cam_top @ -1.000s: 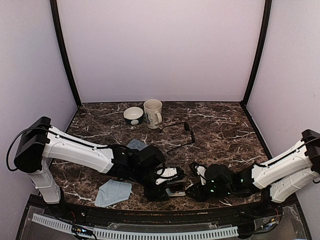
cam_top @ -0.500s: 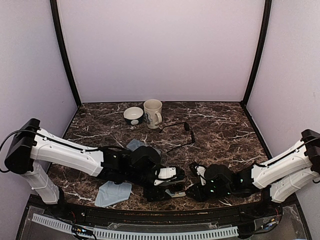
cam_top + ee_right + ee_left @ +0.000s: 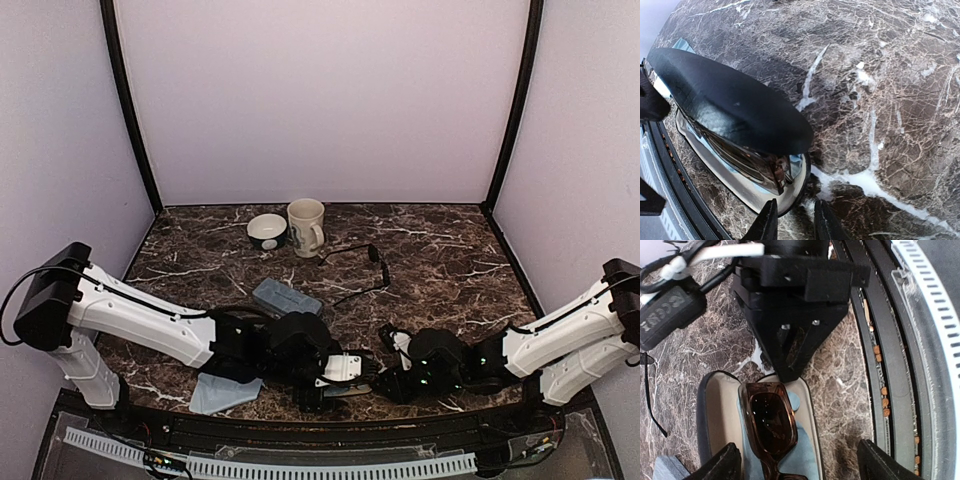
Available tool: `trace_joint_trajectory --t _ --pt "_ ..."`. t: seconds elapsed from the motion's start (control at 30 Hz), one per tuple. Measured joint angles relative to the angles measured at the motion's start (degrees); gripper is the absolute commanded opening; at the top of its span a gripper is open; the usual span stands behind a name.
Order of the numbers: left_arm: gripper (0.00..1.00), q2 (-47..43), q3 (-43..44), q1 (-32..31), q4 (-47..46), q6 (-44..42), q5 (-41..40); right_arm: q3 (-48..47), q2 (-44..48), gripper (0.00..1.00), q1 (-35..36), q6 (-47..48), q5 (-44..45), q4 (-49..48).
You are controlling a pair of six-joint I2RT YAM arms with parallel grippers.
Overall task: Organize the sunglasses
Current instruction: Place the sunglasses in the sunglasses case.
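The brownish thick-framed sunglasses (image 3: 767,422) lie on a blue cloth inside the open black oval case (image 3: 810,405) near the table's front edge. My left gripper (image 3: 800,465) hovers over them, wide open, with one finger on each side of the case; in the top view it is at the front centre (image 3: 333,388). My right gripper (image 3: 795,220) is nearly closed with nothing between its fingers, its tips at the case's end rim (image 3: 805,182). The case lid (image 3: 730,105) stands half raised over the glasses. The thin black wire-framed sunglasses (image 3: 357,264) lie unfolded mid-table.
A grey-blue hard case (image 3: 287,297) lies behind the left arm. A blue cloth (image 3: 225,386) lies at the front left. A small bowl (image 3: 267,230) and a cream mug (image 3: 306,226) stand at the back. The table's black front rail (image 3: 890,365) runs beside the oval case.
My left arm has drawn back toward the front edge, uncovering the grey-blue case. The left gripper now sits slightly higher over the oval case. The right arm has not moved.
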State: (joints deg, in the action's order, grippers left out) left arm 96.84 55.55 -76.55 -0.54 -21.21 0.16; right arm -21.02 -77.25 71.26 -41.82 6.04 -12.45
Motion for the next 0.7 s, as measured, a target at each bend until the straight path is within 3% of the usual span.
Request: trace_joint_trajectory --t 0.7 --pt "0.81 5.60 0.15 -2.49 -1.84 -6.16 -10.62 -0.09 0.11 0.26 0.00 -0.02 -0.04 0.22"
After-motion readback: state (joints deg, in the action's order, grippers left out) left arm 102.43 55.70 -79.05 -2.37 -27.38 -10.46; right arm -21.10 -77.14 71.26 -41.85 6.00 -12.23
